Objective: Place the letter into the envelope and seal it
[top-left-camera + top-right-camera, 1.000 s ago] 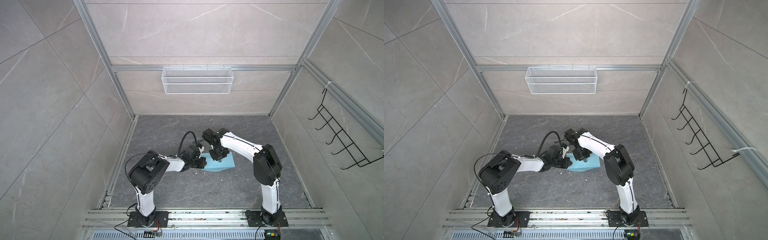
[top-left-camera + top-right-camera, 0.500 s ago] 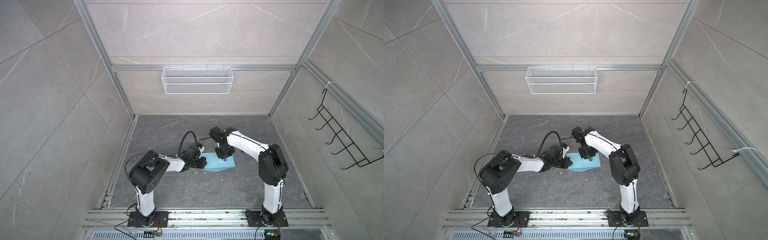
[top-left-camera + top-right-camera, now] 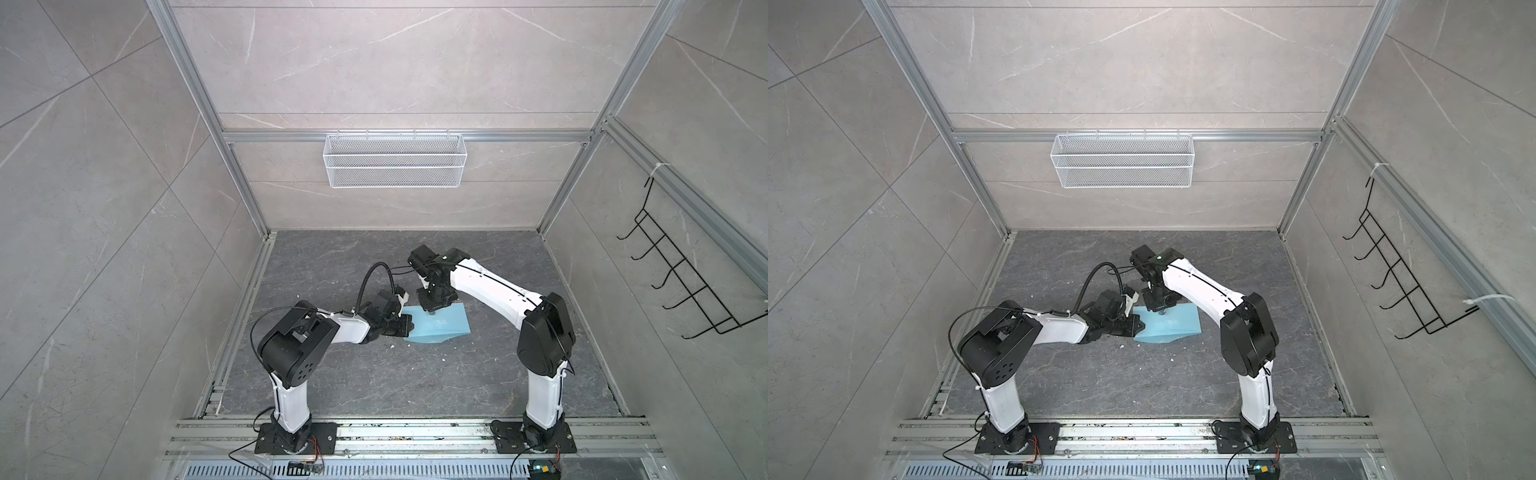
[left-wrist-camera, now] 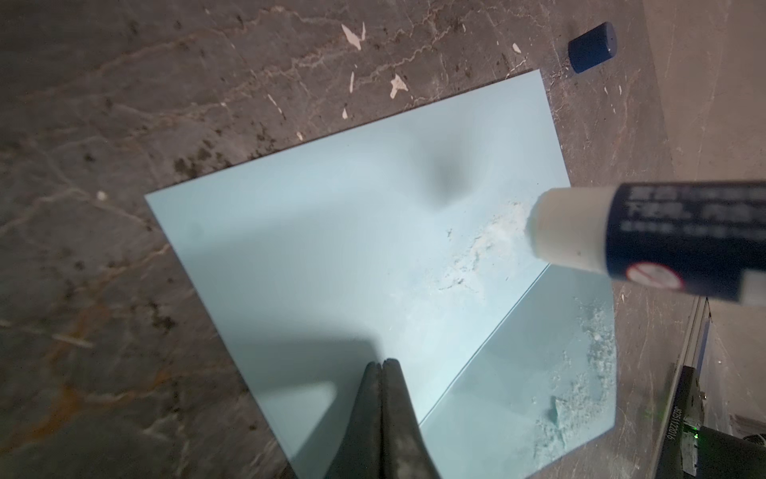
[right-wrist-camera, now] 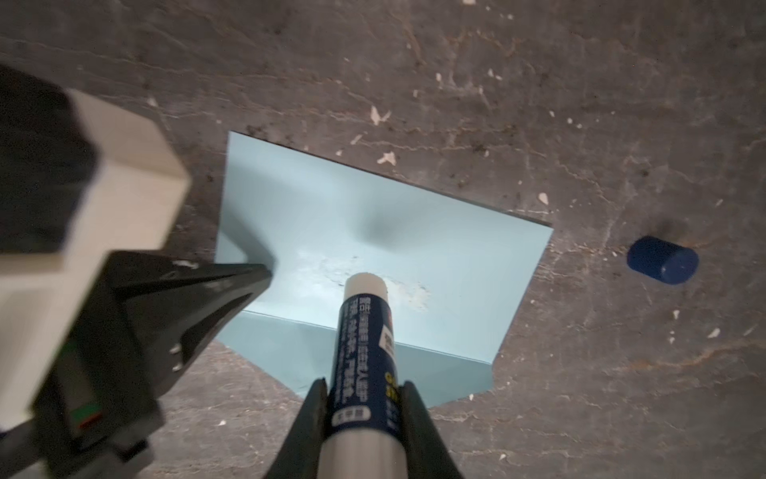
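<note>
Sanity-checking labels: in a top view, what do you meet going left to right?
left arm's elbow, left gripper, envelope, right arm's elbow, black hook rack. The right gripper overlaps the envelope, so it is left out.

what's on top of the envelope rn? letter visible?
The glue stick, held in the right hand, tip at the envelope body amid white glue smears; shut left hand rests on one end. No letter in sight: anything inside is covered by the paper.

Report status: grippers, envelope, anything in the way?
Left gripper shut, tip down on envelope. Right gripper shut on glue stick, stick end at envelope. Its flap open; letter unseen. Loose cap lies apart.
</note>
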`<state>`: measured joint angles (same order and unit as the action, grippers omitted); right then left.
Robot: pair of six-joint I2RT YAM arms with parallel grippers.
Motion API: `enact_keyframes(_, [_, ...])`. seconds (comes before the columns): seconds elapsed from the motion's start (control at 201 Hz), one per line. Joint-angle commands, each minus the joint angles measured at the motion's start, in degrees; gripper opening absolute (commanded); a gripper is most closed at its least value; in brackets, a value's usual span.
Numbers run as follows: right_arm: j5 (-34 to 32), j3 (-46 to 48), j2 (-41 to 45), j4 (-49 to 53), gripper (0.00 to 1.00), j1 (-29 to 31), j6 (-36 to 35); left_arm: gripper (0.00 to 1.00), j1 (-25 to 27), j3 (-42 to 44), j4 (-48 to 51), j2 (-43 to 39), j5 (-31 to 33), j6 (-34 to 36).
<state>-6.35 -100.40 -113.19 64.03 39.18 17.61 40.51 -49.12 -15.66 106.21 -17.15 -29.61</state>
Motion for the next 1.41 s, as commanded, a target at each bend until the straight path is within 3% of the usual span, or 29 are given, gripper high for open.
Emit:
enact_keyframes(0.0, [1.2,-2.0,-3.1,1.2,0.0,1.0,1.3,0.0,0.1,1.0,3.7,2.9,1.1,-0.1])
enact_keyframes(0.847, [-6.3,2.5,-5.8,2.6,0.0,0.9,-1.0,0.0,0.1,1.0,3.8,3.1,1.2,-0.1])
enact_keyframes(1.404, [-7.5,11.4,-0.2,0.3,0.0,-5.6,-2.6,0.0,0.1,1.0,4.0,3.2,1.4,-0.2])
